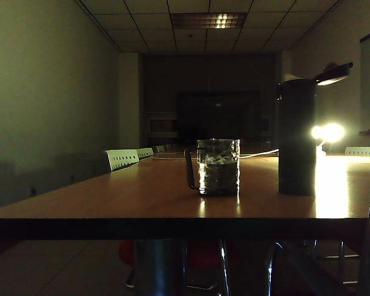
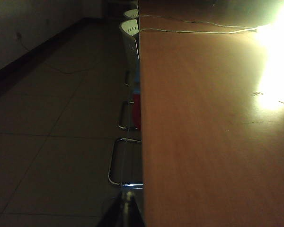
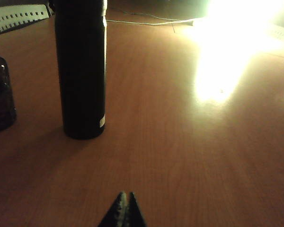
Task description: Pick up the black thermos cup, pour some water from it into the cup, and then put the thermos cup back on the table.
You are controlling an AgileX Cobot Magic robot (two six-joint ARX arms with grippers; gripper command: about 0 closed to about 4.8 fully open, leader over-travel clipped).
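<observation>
The black thermos cup [image 1: 297, 139] stands upright on the table [image 1: 111, 197], its flip lid sticking out at the top. The cup [image 1: 217, 166], a clear dimpled glass mug with its dark handle on the left, stands left of it, apart. In the right wrist view the thermos cup [image 3: 80, 71] and the cup [image 3: 0, 94] are ahead of my right gripper [image 3: 125, 195]. That gripper is shut, empty and low over the bare wood [image 3: 180, 142]. My left gripper [image 2: 127, 203] is shut and empty, beside the table's long edge [image 2: 142, 142] over the floor.
A very bright lamp [image 1: 328, 132] glares behind the thermos cup, and a thin cable [image 1: 259, 153] runs across the tabletop to it. White chairs [image 1: 122, 158] line the table's left side. The room is dark.
</observation>
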